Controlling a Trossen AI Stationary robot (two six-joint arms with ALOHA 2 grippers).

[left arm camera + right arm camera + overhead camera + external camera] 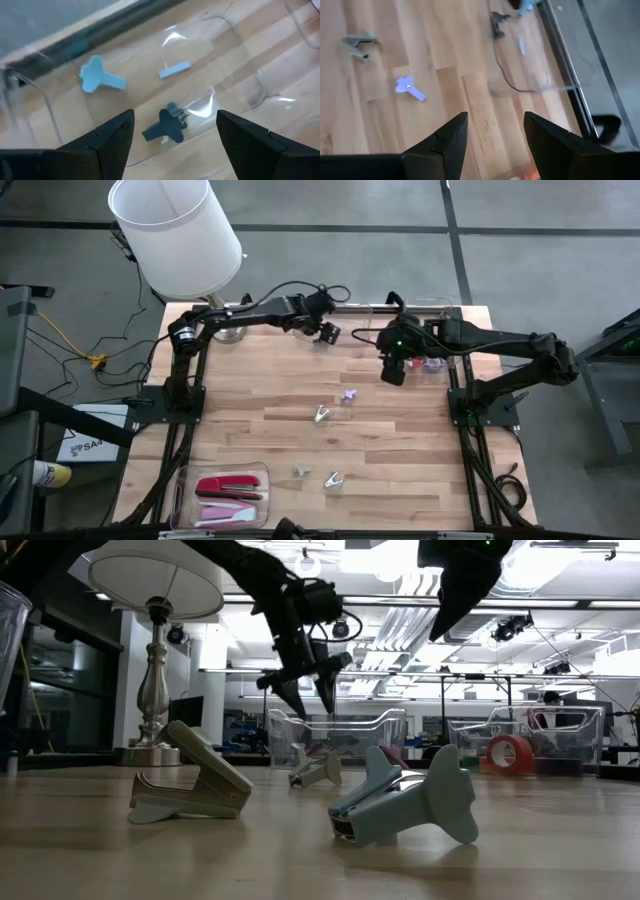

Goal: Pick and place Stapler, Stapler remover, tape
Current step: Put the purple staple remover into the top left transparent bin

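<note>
Nearest the low camera lies a pale blue-green claw-shaped staple remover (pixel 405 805) on its side on the wooden table (pixel 400 440), with a beige staple remover (pixel 190 790) just beside it and a third beige one (pixel 315 770) farther back.

From above, a small purple staple remover (pixel 348 395) sits near the table's middle. A clear plastic tray (pixel 180 490) at the near left corner holds a red stapler (pixel 228 485) and a pink stapler (pixel 228 511).

At the far edge, the left gripper (pixel 328 332) hangs over a clear bin (pixel 235 65), its fingers (pixel 112 140) spread apart and empty. Below them in the bin lie a light blue staple remover (pixel 100 79) and a dark blue staple remover (pixel 167 125).

The right gripper (pixel 394 370) hovers over bare wood near the far right, its fingers (pixel 447 137) parted with nothing between them. Just beside it, a second clear bin (pixel 590 735) holds a red-orange tape roll (pixel 510 754).
</note>
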